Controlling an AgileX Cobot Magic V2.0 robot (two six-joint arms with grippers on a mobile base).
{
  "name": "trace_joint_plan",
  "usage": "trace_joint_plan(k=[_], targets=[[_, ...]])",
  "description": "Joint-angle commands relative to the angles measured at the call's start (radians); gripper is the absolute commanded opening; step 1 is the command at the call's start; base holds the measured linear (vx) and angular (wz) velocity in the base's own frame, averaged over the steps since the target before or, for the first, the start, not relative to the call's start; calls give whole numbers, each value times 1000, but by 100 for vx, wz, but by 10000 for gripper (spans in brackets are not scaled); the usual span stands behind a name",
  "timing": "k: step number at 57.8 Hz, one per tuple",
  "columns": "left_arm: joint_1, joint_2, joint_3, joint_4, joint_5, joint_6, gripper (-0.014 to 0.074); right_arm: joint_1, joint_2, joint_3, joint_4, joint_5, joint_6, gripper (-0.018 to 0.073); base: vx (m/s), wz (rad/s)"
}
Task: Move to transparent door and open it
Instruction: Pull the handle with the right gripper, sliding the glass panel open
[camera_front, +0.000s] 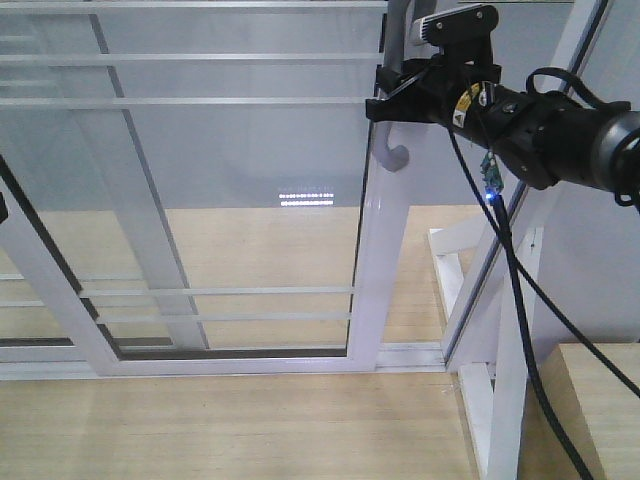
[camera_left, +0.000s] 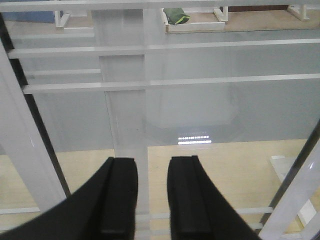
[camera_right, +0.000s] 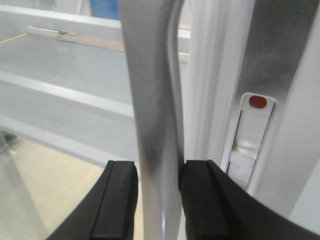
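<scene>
Door: transparent door (camera_front: 230, 200), clear glass in a white frame; the panel spreads left of the right gripper (camera_front: 385, 95), its edge stile at the fingertips.
Handling: likely heavy and stiff, with fragile glass; it sits in a floor track, so it should slide sideways, not swing.
Hold point: pull handle (camera_right: 155, 125), a curved grey bar, smooth and probably slippery.
Right gripper: black pads clamped on the pull handle, touching both sides.
Left gripper (camera_left: 150, 200): fingers slightly parted, holding nothing, glass ahead.
Bars: thin horizontal white bars (camera_front: 200, 101), flat and rigid.
Latch (camera_right: 257, 102): white slot with a red dot, just right of the hand.
Floor (camera_front: 200, 420): pale wood grain below.
</scene>
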Motion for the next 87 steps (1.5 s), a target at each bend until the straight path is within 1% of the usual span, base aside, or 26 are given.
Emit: trace_joint_plan(k=[1, 11, 20, 24, 31, 39, 43, 48, 51, 55, 59, 60, 67, 73, 78, 81, 83, 84, 87], targets=[[-3, -3, -31, -6, -81, 1, 323, 29, -54, -26, -3, -73, -4, 295, 0, 0], [-3, -3, -31, -6, -81, 1, 323, 34, -77, -25, 14, -50, 8, 295, 0, 0], [-3, -3, -31, -6, -81, 1, 323, 26, -192, -8, 20, 65, 51, 295, 0, 0], [-3, -3, -31, -6, -81, 2, 323, 15, -261, 24, 19, 124, 48, 295, 0, 0], [-3, -3, -31, -6, -81, 2, 323, -43, -413, 136, 16, 222, 45, 295, 0, 0], [-3, -8, -31, -6, -70, 1, 323, -114, -604, 291, 13, 236, 42, 295, 0, 0], [-3, -8, -31, -6, -51, 1, 332, -130, -706, 368, -16, 265, 42, 295, 0, 0], [-5, -7, -31, -10, -31, 1, 362, -130, -832, 453, -37, 367, 42, 295, 0, 0], [-15, 0, -31, -47, -41, 1, 385, -130, -890, 490, -37, 427, 42, 295, 0, 0], [-43, 23, -31, -122, -88, 1, 414, -130, -960, 532, -37, 497, 42, 295, 0, 0], [-86, 66, -32, -166, -155, 9, 444, -130, -1010, 558, -37, 543, 42, 295, 0, 0], [-91, 71, -33, -166, -161, 10, 446, -130, -1021, 563, -37, 547, 42, 295, 0, 0], [-177, 180, -36, -159, -275, 59, 455, -130, -1054, 573, -38, 552, 42, 295, 0, 0], [-240, 280, -36, -159, -438, 69, 455, -130, -1054, 573, -40, 550, 42, 295, 0, 0], [-284, 358, -36, -159, -603, 68, 455, -130, -1051, 573, -40, 549, 42, 295, 0, 0], [-307, 403, -36, -155, -698, 56, 455, -130, -1051, 573, -40, 549, 42, 295, 0, 0], [-321, 430, -38, -149, -737, 43, 455, -130, -1051, 573, -40, 549, 42, 295, 0, 0], [-328, 446, -44, -142, -765, 25, 455, -130, -1051, 573, -40, 549, 42, 295, 0, 0], [-343, 487, -63, -109, -779, -8, 455, -130, -1051, 573, -40, 549, 42, 295, 0, 0]])
